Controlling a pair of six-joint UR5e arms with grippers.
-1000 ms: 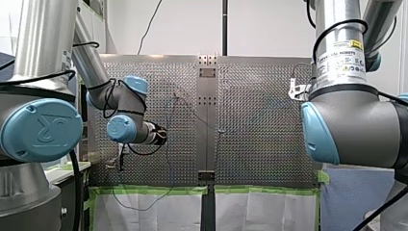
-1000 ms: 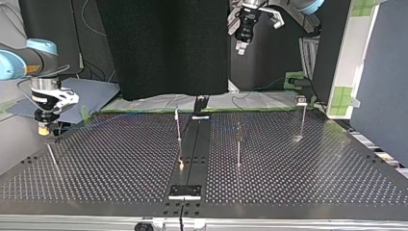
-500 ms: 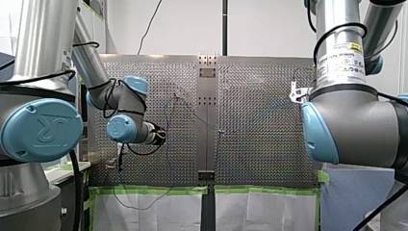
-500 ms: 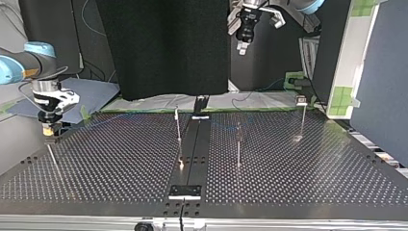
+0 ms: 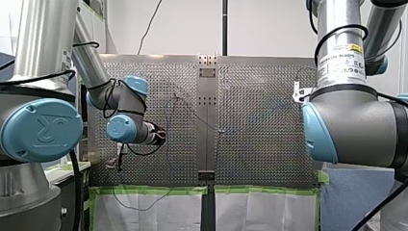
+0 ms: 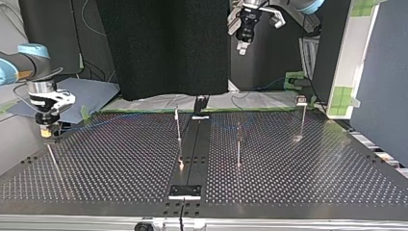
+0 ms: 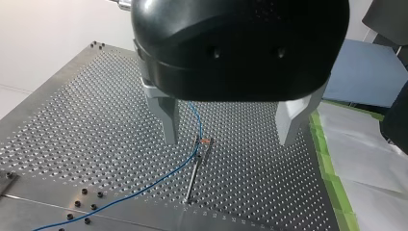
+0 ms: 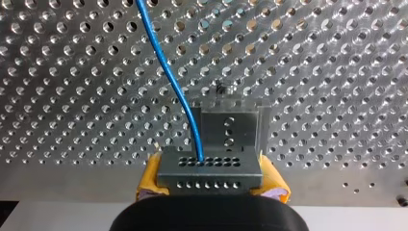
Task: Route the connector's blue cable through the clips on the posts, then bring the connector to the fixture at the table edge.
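Perforated table (image 7: 72, 120), right end effector (image 8: 210, 188) clamping connector (image 8: 210, 168), left end effector (image 7: 227, 138) spread wide, post (image 7: 194, 171) ahead

My left gripper (image 7: 228, 140) hangs above the perforated table (image 7: 72, 120). Its body is black, and its two metal fingers (image 7: 168, 115) stand wide apart with nothing held between them. Under the gap a thin post (image 7: 192, 175) carries a clip (image 7: 204, 143) at its tip. The blue cable (image 7: 144, 190) meets this clip and then lies across the table. Green tape (image 7: 332, 183) lines one table edge.
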